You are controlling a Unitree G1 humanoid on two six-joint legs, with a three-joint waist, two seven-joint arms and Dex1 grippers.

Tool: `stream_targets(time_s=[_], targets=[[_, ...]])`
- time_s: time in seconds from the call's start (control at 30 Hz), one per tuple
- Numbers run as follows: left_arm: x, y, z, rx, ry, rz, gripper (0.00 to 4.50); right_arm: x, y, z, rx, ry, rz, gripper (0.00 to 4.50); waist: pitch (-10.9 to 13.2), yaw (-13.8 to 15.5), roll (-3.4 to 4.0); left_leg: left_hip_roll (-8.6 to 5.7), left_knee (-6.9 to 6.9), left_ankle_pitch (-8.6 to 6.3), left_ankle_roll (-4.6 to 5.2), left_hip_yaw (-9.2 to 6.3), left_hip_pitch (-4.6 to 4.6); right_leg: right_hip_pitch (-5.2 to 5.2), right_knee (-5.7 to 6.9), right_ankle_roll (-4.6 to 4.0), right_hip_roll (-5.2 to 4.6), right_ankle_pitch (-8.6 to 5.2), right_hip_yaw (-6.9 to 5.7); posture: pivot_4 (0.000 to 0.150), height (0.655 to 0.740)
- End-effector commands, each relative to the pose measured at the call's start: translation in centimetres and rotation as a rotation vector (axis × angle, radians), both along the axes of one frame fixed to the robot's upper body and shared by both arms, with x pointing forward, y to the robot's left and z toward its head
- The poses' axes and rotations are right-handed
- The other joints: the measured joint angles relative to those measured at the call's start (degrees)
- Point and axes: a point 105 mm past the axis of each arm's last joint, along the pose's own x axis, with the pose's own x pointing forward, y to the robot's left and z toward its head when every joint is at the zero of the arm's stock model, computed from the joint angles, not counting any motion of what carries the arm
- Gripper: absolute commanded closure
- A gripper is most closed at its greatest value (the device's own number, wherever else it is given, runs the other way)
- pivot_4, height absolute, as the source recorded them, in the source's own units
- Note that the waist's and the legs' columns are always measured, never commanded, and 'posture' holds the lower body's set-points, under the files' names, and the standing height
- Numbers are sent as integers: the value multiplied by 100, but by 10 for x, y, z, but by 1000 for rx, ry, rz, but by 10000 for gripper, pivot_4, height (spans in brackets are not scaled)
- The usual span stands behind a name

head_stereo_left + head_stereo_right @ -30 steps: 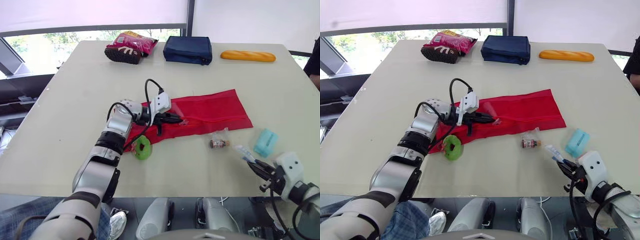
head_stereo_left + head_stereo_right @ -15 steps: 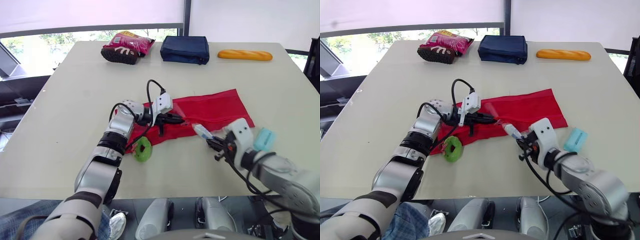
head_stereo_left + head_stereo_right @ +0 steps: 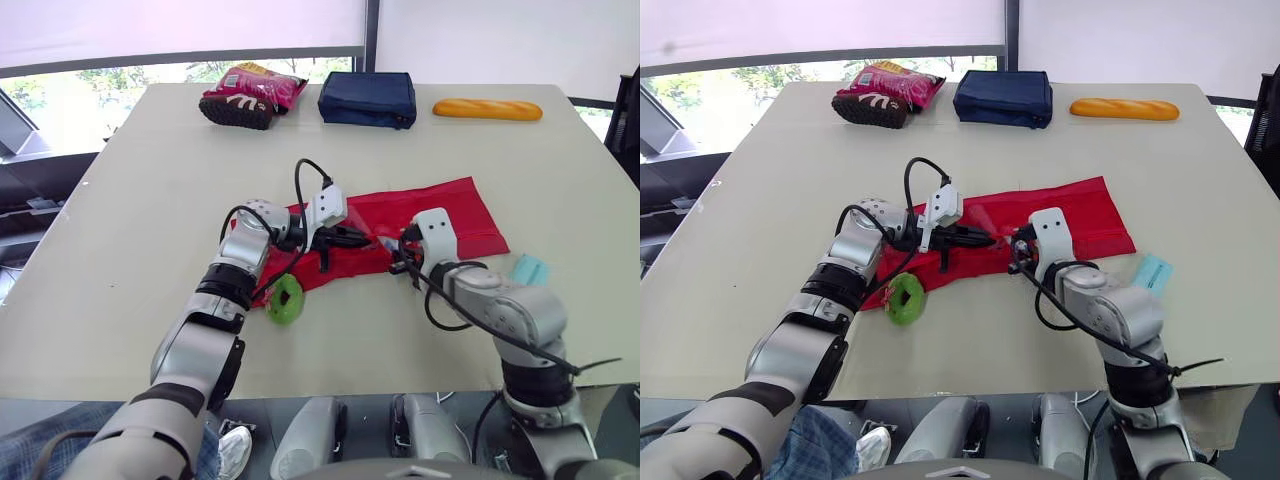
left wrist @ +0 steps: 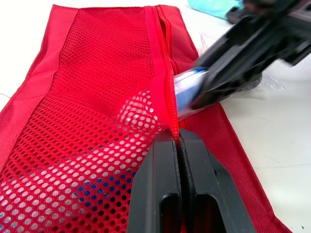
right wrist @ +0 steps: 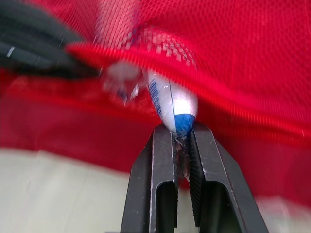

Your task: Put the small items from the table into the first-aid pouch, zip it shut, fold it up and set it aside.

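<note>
Since 1.0 s ago the right gripper point(image 5: 181, 132) has crossed from the table point(image 3: 150, 200) edge to the pouch point(image 3: 440, 212). Its jaws clamp a white, blue-ended tube point(image 5: 167, 99) with its tip at the opening; the print is unreadable. The left gripper point(image 4: 178, 141) has its jaws together, pinching the red mesh pouch's zip edge.

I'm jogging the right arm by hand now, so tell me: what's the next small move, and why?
Probably ease the right end effector slightly further forward, then release. It pinches the tube by its blue tail, and only the nose lies under the raised zipper lip of the pouch, which the left end effector holds up.
</note>
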Motion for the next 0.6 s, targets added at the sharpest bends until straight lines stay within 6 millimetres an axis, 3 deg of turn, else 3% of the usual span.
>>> stream_targets(time_s=[0.03, 0.37, 0.4, 0.43, 0.5, 0.6], targets=[[-4, -11, 10, -21, -45, -48, 45000, 14, 13, 6, 1, -50, -18, 44694, 0, 0, 0, 0, 0, 0, 0, 0, 0, 0, 0, 0, 0, 0, 0, 1500, 7395], [-5, -16, 9, -22, -54, -67, 45000, 42, 44, 19, 71, -133, -33, 44694, -1, -30, 2, -2, -3, 2, -3, 0, 1, -5, 2, -1, 3, 0, 5, 1500, 7395], [-4, -16, 9, -23, -54, -64, 45000, 41, 48, 20, 85, -136, -25, 36285, -1, -34, 2, -2, -3, 2, -3, 0, 1, -6, 3, -1, 3, 0, 6, 1500, 7395], [-4, -15, 9, -23, -55, -62, 45000, 40, 50, 21, 95, -138, -18, 33529, -1, -36, 2, -2, -3, 2, -4, 0, 1, -6, 3, -1, 3, 0, 7, 1500, 7395], [-2, -13, 9, -21, -57, -51, 45000, 37, 51, 22, 96, -142, -5, 22524, -1, -55, 3, -2, -4, 2, -4, 0, 0, -7, 3, -1, 3, 1, 8, 1500, 7395], [1, -10, 9, -17, -60, -34, 45000, 31, 48, 22, 90, -146, 10, 10881, -1, -58, 3, -3, -5, 2, -4, 0, 0, -8, 3, -1, 2, 0, 8, 1500, 7395]])
